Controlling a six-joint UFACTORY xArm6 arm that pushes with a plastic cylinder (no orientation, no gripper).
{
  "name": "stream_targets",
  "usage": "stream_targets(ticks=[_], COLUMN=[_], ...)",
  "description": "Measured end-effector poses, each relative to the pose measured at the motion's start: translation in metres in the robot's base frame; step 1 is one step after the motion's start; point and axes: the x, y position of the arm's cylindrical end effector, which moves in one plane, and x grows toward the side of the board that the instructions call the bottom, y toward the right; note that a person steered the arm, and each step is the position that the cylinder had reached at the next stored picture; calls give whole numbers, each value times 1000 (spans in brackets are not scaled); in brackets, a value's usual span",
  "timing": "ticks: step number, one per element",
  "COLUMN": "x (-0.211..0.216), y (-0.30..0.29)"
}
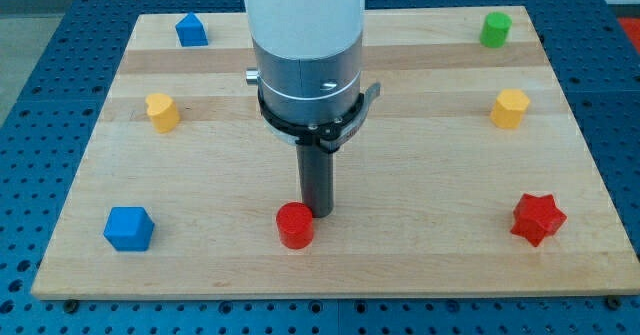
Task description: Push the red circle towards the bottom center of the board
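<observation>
A wooden board (330, 265) fills the view, the white arm (305, 45) rising above its middle. The arm carries no claw, only a dark rod; the tip (318, 213) stands just beside the red circle (295, 224), on its upper right. The circle sits near the bottom centre. A blue cube (128, 228) lies at the view's lower left, a red star (538, 218) lower right.

Pale wood board (420, 165), visible grain, smooth matt finish, red circle (295, 224) just left of my tip (318, 213), matt plastic look, tip rod dark matt, brushed metal collar (307, 80) above, glossy white housing (305, 10) topmost
</observation>
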Motion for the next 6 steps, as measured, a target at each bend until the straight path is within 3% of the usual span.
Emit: stream_targets(ticks=[2, 3, 4, 6], x=[-22, -25, -3, 23], y=[-20, -76, -113, -114])
